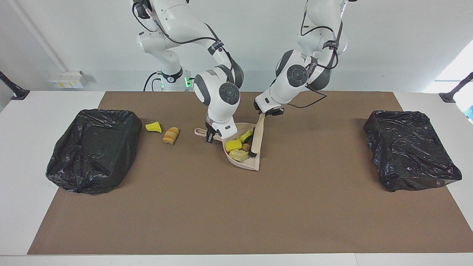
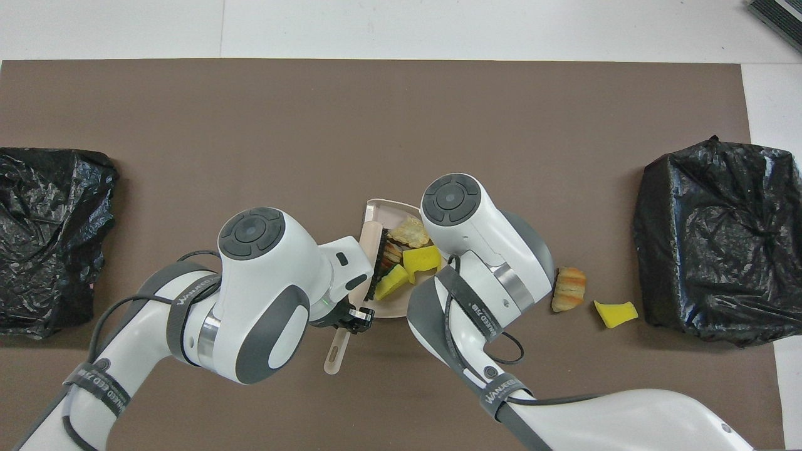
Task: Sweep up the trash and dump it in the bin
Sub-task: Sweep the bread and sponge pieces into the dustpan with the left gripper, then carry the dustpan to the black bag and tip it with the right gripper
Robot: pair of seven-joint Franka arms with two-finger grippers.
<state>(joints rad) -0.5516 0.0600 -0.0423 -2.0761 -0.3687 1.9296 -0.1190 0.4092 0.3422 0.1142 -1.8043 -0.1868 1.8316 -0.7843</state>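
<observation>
The beige dustpan (image 1: 247,165) (image 2: 383,205) lies mid-mat, its handle held by my shut right gripper (image 1: 210,136); in the overhead view that gripper is hidden under its own arm. My left gripper (image 1: 266,112) (image 2: 351,315) is shut on the beige brush (image 1: 257,135) (image 2: 378,254), whose dark bristles stand inside the pan. Trash in the pan: yellow sponge pieces (image 1: 232,144) (image 2: 423,257) and a bread-like lump (image 1: 238,155) (image 2: 410,232). One more yellow sponge (image 1: 153,127) (image 2: 616,312) and a bread lump (image 1: 171,135) (image 2: 569,288) lie on the mat toward the right arm's end.
Two bins lined with black bags stand on the brown mat: one at the right arm's end (image 1: 94,149) (image 2: 714,244), just past the loose sponge, and one at the left arm's end (image 1: 410,149) (image 2: 50,238).
</observation>
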